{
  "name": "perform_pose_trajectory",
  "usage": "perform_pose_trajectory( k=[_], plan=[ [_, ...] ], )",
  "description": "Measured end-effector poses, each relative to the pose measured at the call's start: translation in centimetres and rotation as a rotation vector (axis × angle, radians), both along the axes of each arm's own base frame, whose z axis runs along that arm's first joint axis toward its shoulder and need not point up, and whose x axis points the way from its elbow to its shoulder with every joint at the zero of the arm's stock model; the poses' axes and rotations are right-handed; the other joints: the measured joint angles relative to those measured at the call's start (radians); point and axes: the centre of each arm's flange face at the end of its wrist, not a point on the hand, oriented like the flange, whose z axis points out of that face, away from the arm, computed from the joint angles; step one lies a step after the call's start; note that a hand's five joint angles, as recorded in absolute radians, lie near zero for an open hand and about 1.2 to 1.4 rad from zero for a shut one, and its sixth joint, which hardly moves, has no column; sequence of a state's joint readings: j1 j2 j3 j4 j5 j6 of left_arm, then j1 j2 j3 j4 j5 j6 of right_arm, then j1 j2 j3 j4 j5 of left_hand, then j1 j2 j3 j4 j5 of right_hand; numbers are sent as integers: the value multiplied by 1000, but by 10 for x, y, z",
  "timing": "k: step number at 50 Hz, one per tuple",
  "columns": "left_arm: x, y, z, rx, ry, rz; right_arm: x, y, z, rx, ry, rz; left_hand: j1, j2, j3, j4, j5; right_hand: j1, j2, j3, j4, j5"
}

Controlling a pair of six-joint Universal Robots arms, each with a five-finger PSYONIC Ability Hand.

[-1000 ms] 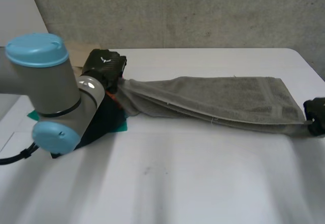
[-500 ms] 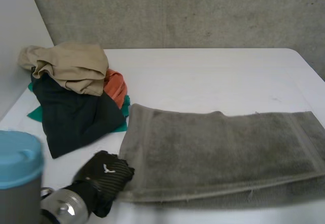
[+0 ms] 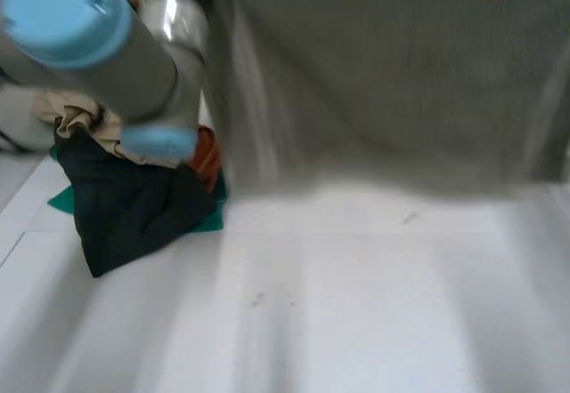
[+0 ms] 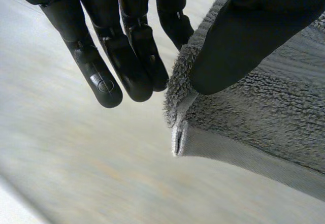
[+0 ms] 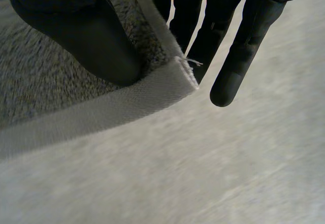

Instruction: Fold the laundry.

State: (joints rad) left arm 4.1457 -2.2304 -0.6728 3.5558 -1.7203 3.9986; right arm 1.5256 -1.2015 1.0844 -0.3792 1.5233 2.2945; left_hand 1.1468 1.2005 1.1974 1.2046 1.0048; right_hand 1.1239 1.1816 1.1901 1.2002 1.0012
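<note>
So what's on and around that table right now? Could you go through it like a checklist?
surface: white table.
job's things: grey towel held up, hanging spread between the hands; pile of clothes at the table's left side, with beige, dark, orange and green pieces.
clutter: nothing seen.
hands: left hand pinches one towel corner between thumb and fingers; right hand pinches another corner the same way.
cables: a black cable by the left arm.
surroundings: grey concrete wall behind the table.

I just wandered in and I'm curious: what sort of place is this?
Probably a robot test bench for laundry folding: a white table, a pile of clothes, and a grey towel pinched by the left hand and right hand.
</note>
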Motion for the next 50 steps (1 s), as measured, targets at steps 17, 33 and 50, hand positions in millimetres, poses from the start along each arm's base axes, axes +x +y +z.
perform_pose_trajectory(
  k=[17, 33, 50],
  plan=[
    [11, 3, -95, 265, -25, -69, 18, -1, -78, 216, -8, 99, 0, 1, 0, 0, 0, 0, 0, 3, 0, 8],
    [49, 90, -230, 789, -216, -92, 18, 48, -199, 815, -57, 158, 0, 1, 0, 0, 1, 0, 0, 3, 0, 10],
    [113, 212, -223, 1180, -496, -86, -57, 138, -181, 1285, 218, -19, 0, 1, 0, 0, 1, 0, 0, 3, 0, 10]
  ],
)
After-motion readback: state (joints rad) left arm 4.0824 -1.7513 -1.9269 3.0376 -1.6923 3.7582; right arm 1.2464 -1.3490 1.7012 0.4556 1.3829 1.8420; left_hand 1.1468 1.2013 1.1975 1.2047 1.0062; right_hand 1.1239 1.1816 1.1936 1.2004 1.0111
